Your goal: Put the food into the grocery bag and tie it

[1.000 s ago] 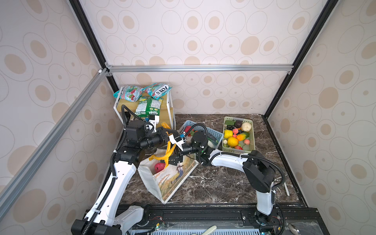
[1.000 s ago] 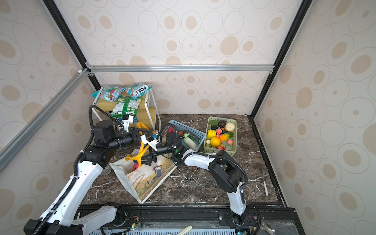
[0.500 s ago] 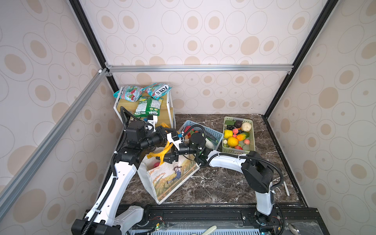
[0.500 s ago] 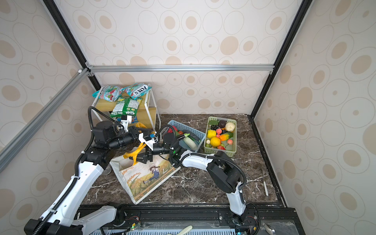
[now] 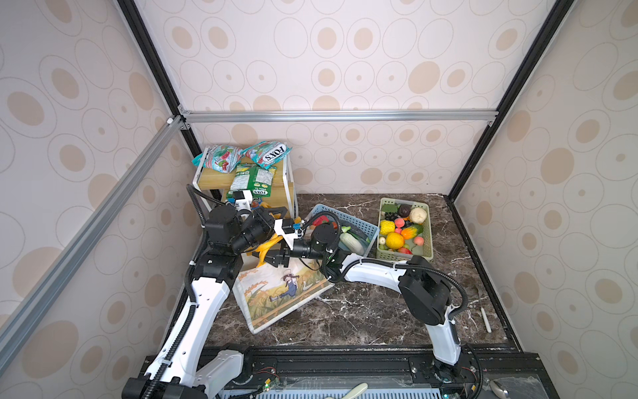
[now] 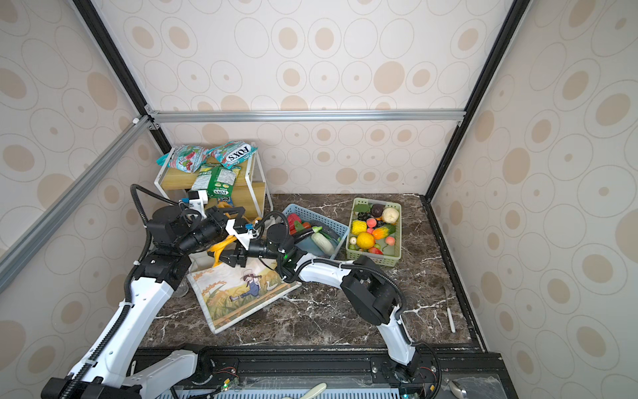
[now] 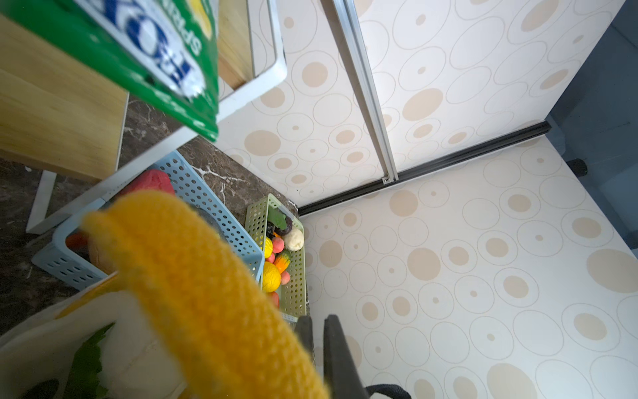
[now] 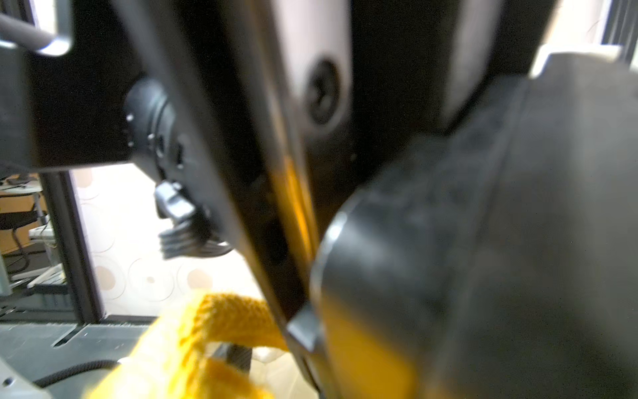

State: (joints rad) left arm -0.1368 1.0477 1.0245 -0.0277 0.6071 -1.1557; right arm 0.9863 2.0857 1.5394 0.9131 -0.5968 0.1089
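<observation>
The grocery bag (image 5: pixel 283 293) (image 6: pixel 241 293) lies tilted on the dark marble table, printed picture side up. Its yellow handles (image 5: pixel 267 243) (image 6: pixel 221 246) rise between my two grippers. My left gripper (image 5: pixel 279 214) (image 7: pixel 317 328) is shut on a handle (image 7: pixel 193 276) strap. My right gripper (image 5: pixel 272 258) (image 6: pixel 232 258) reaches in from the right, jaws partly apart around a handle strap (image 8: pixel 228 311). Food (image 5: pixel 394 240) (image 7: pixel 271 276) fills the green basket (image 5: pixel 429 238). More food (image 5: pixel 352 241) lies in the blue basket (image 5: pixel 367 226). A green leafy piece (image 7: pixel 86 362) shows inside the bag.
A white-framed wooden shelf (image 5: pixel 286 193) with foil snack packets (image 5: pixel 266 155) stands at the back left, close behind my left gripper. A thin white stick (image 5: pixel 486 319) lies near the table's right edge. Patterned walls and black frame posts enclose the table.
The bag has tipped so its open top and the red food inside no longer show. My right gripper has moved left to the handles and its jaws have narrowed. My left gripper stays shut.
</observation>
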